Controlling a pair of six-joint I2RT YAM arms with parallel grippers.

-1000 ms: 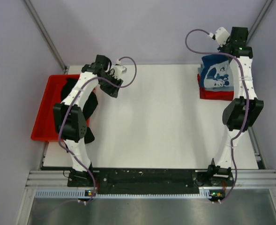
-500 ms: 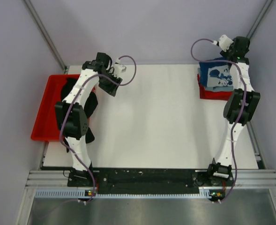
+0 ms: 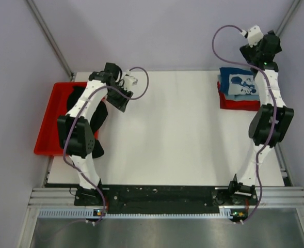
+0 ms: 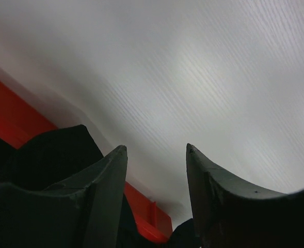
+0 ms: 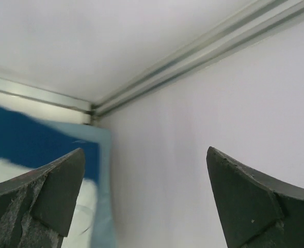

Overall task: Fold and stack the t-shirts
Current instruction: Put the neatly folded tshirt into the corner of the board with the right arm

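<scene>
Overhead, a flat white table (image 3: 177, 134) fills the middle of the scene, with two white-and-black robot arms bolted at its near edge.

At 9 o'clock, a rigid red plastic tray (image 3: 47, 129) sits at the table's left side. A crumpled black t-shirt (image 3: 99, 116) lies in it, spilling over the tray's inner rim and partly hidden by the left arm.

The left end effector (image 3: 118, 99) is just past that rim, over bare table. In the left wrist view its two dark fingers (image 4: 102, 191) stand partly apart with nothing between them. The end effector (image 4: 154, 150) looks across white table, with the red tray rim (image 4: 17, 121) and black cloth (image 4: 53, 155) at the lower left.

At 2 o'clock, near the far right corner, is a neat pile of folded shirts. A dark navy blue t-shirt with a white print (image 3: 239, 82) lies on top. A pale grey-blue t-shirt (image 3: 220, 86) shows as a thin edge beneath it. A red layer (image 3: 239, 105) sticks out at the bottom; whether it is cloth cannot be told.

The right end effector (image 3: 268, 44) is lifted at 1 o'clock, beyond the pile and clear of it. In the right wrist view its end effector (image 5: 144, 150) is spread wide and holds nothing. Navy cloth (image 5: 28, 139) and a pale blue edge (image 5: 104, 181) lie at the lower left.
</scene>
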